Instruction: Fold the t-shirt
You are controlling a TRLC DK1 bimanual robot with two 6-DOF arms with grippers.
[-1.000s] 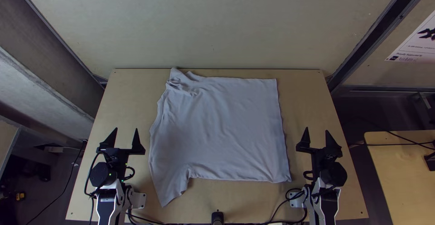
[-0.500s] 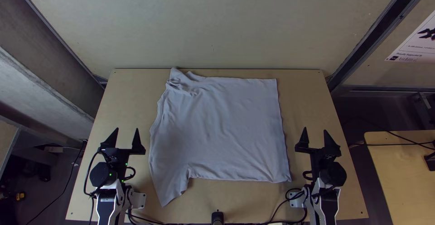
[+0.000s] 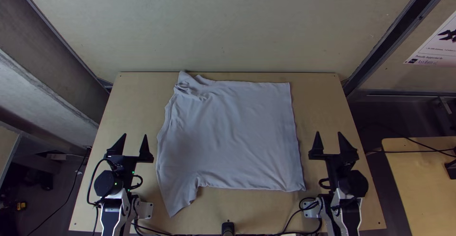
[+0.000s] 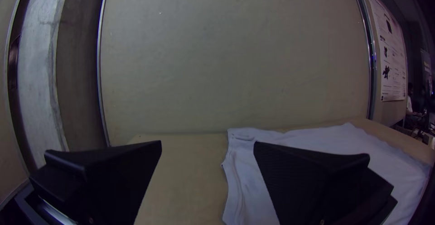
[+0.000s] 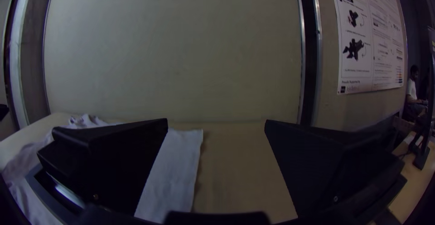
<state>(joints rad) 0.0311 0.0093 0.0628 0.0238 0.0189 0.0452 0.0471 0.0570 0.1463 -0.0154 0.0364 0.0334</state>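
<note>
1. Here we are with our left end effector [image 3: 135,135], its fingers parted wide, nothing between them.
2. Over to our right end effector [image 3: 328,132]: also wide open, also holding nothing.
3. And there's our t-shirt [image 3: 232,136], spread on the desk [image 3: 266,208] between the two end effectors, just beside each but apart from both.
4. We see a sleeve-like flap [image 3: 178,198] near the left end effector, pointing back towards the desk's near edge.
5. Farther out ahead of that same end effector, slightly inward, we've got a rumpled corner [image 3: 190,91], creased and bunched.
</note>
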